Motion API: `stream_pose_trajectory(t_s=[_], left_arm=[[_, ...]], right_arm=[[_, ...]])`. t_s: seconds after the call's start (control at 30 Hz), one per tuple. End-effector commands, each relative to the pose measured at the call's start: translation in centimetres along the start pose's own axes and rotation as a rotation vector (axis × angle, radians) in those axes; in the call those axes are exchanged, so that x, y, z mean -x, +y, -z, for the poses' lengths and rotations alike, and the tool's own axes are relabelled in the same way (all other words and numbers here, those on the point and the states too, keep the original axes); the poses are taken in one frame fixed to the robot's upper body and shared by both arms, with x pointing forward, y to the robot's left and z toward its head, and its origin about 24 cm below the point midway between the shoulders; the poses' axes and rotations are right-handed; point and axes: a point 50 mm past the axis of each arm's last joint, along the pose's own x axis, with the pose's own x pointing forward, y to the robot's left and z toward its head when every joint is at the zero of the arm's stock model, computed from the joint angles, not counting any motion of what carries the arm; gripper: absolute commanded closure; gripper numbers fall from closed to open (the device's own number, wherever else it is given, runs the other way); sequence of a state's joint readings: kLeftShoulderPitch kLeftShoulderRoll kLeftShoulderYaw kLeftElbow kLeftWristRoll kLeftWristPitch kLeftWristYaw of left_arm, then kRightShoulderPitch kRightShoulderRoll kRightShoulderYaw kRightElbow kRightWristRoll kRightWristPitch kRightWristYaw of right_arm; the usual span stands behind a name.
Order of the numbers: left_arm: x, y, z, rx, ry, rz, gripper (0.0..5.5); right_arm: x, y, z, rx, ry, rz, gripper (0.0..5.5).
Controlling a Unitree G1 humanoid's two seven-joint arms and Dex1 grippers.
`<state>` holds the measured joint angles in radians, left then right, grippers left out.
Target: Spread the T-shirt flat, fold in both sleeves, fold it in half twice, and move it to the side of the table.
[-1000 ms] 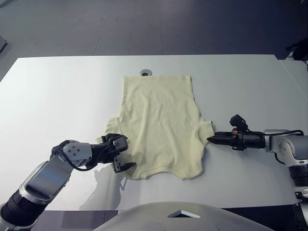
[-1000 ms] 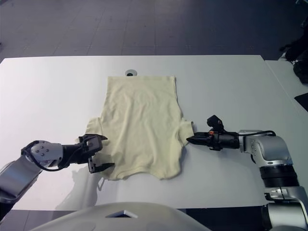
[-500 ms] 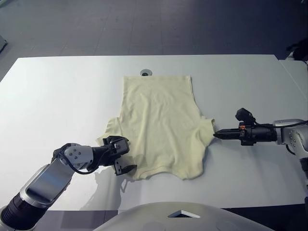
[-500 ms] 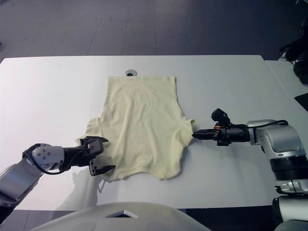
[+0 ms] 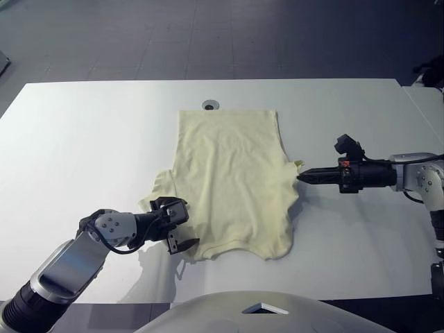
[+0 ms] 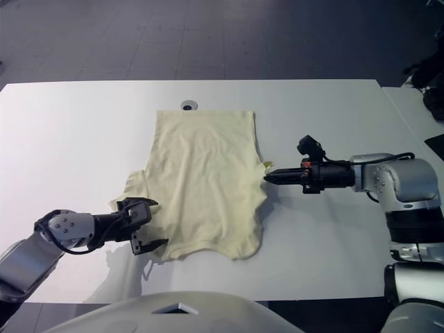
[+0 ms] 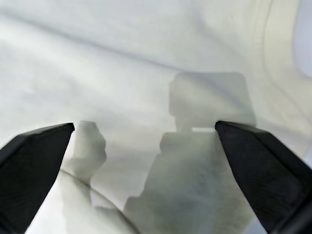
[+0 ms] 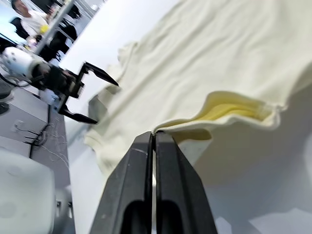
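Pale yellow cloth, the T-shirt [image 5: 232, 180], lies on the white desk [image 5: 83, 132] with its long axis running straight away from me. Its straight hem is at the far end, just beside a small round fitting [image 5: 209, 105] in the desk top, and its shoulders are at my end.

My right claw [image 5: 301, 177] is pinched tight on the edge of the right sleeve [image 5: 297, 165], which is raised a little off the desk (its brighter inside shows in the right wrist view). Most of that sleeve is bunched against the body, so I cannot make out its shape.

My left claw [image 5: 182, 225] is spread wide at the near left corner, below the left sleeve [image 5: 158, 187], gripping nothing. I cannot tell whether its tips touch the cloth.
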<state>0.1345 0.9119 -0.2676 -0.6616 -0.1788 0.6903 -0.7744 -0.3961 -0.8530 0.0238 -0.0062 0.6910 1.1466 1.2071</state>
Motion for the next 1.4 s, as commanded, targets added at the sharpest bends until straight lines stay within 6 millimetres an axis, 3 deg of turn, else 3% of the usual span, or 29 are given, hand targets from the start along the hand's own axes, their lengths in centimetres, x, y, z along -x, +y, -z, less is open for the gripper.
stream_pose_trajectory(t_s=[0.03,0.37,0.57,0.67,0.9,1.07,1.23,1.4], left_arm=[[-0.2,-0.2,0.0,-0.006,0.012,0.004,0.1],[-0.2,0.3,-0.2,-0.034,0.018,0.009,0.1],[-0.2,0.3,-0.2,-0.042,0.021,0.013,0.1],[-0.1,0.3,-0.1,-0.039,0.022,0.009,0.1],[-0.2,0.5,-0.5,-0.049,0.012,0.01,0.1],[-0.2,0.9,-0.6,-0.06,0.011,0.004,0.1],[-0.3,0.7,-0.7,-0.066,0.008,0.013,0.1],[-0.4,0.8,-0.8,-0.072,0.008,0.02,0.1]], right_arm=[[-1.6,0.5,-0.5,0.004,-0.02,-0.016,5.49],[-3.8,-0.3,0.2,-0.041,-0.067,0.052,4.25],[-2.1,-1.2,-0.1,-0.072,-0.156,0.182,3.27],[-2.0,-0.5,0.4,-0.069,-0.158,0.181,2.84],[-4.1,-0.5,2.7,-0.074,-0.123,0.207,1.75],[-4.9,-1.6,3.1,-0.033,-0.132,0.275,0.92],[-5.7,-1.3,3.3,-0.039,-0.142,0.245,0.16],[-6.0,-1.1,4.0,-0.058,-0.137,0.23,0.11]])
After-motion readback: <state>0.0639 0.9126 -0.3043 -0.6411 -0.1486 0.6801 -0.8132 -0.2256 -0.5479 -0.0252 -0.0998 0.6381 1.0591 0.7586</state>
